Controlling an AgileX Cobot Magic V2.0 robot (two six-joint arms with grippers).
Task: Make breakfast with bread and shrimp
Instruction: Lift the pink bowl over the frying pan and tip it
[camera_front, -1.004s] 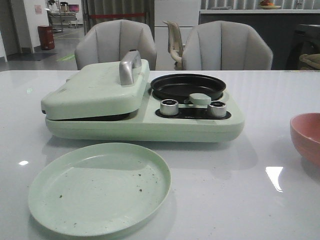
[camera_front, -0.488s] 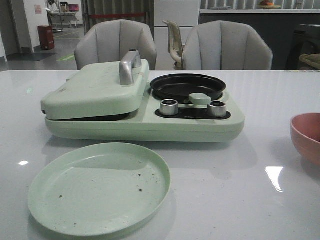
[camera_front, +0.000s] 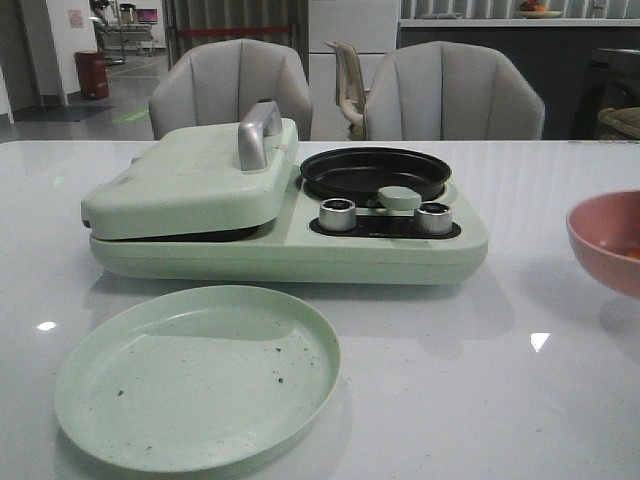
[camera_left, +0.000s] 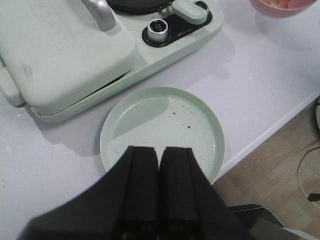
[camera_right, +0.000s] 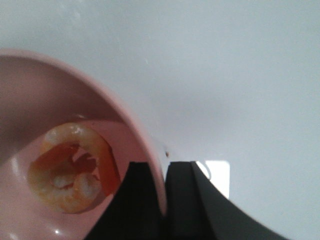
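Note:
My right gripper (camera_right: 165, 200) is shut on the rim of the salmon-pink bowl (camera_right: 55, 95), one finger inside and one outside. The shrimp (camera_right: 70, 167), pink-orange and curled, lie in the bottom of the bowl. In the front view the bowl (camera_front: 610, 240) hangs above the table at the far right. The bread is hidden. My left gripper (camera_left: 159, 165) is shut and empty, above the near rim of the pale green plate (camera_left: 165, 125). Neither gripper shows in the front view.
A mint-green breakfast maker (camera_front: 280, 250) stands mid-table, its sandwich lid (camera_front: 190, 180) closed with a silver handle, a black round pan (camera_front: 375, 172) and two knobs on its right side. The crumb-speckled plate (camera_front: 200, 375) lies in front of it. Two chairs stand behind the table.
The pink bowl has risen off the table and shifted slightly left at the right edge of the front view. The plate and the breakfast maker have not moved.

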